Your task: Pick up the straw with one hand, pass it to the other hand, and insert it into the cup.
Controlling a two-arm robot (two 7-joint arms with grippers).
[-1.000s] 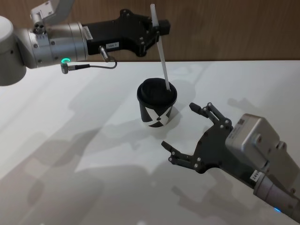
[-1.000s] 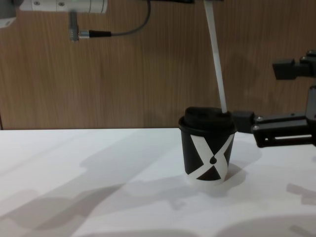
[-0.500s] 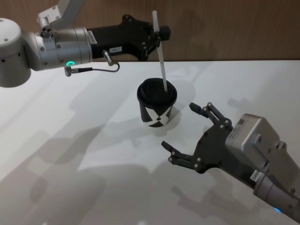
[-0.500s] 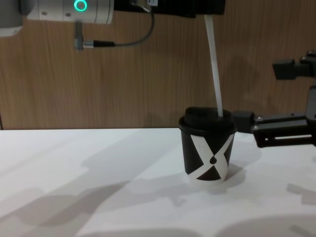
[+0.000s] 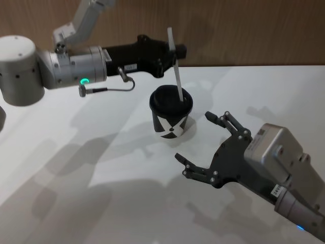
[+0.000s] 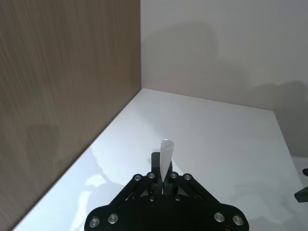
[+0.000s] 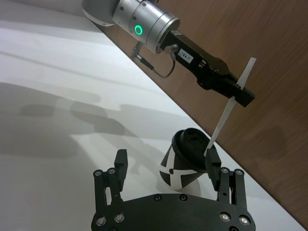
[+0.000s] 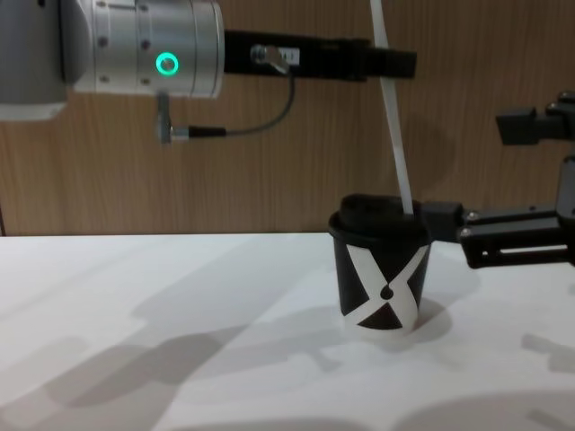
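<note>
At the left we see the other hand (image 5: 171, 49), its silver cylindrical wrist carrying a glowing green ring light (image 5: 82, 81), a thin grey cable (image 5: 119, 87) looping beneath and a small white label (image 5: 132, 66) on the matte black body. It reaches across above the cup, and its long jaws are closed tight on the upper part of the straw (image 5: 176, 71). The straw, a thin straight white tube, leans slightly, its lower end entering the cup's lid. The cup (image 5: 170, 113) stands upright on the smooth white worktop (image 5: 101, 168), a small black paper cup with a white X-shaped mark, a black drop and a glossy black plastic lid (image 8: 381, 215). To the right of the cup, the one hand (image 5: 204, 142) hovers near it with its blocky jaws spread wide, holding nothing. A brown wood-grain wall (image 8: 269, 171) rises behind the cup.
</note>
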